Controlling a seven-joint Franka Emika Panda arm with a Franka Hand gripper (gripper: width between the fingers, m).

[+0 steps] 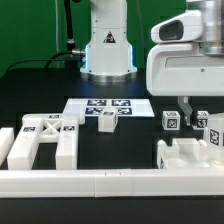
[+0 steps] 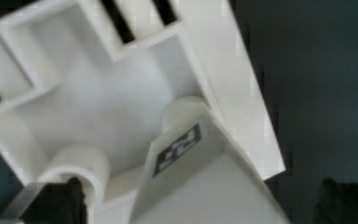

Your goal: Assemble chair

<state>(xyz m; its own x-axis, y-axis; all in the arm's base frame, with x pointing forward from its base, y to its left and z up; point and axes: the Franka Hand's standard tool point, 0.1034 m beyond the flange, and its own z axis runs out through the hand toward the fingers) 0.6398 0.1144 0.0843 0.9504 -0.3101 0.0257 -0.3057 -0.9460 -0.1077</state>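
The chair lies in loose white parts. An X-braced frame lies at the exterior view's left. A small tagged piece sits just in front of the marker board. A short tagged leg stands near the right, and a blocky notched part lies at the front right. My gripper hangs over the back of that part, by another tagged piece. In the wrist view a white notched part with a tagged peg fills the picture between my dark fingertips. My gripper is open.
The long low white border rail runs along the front. The robot's base stands at the back on the black table, with cables at the back left.
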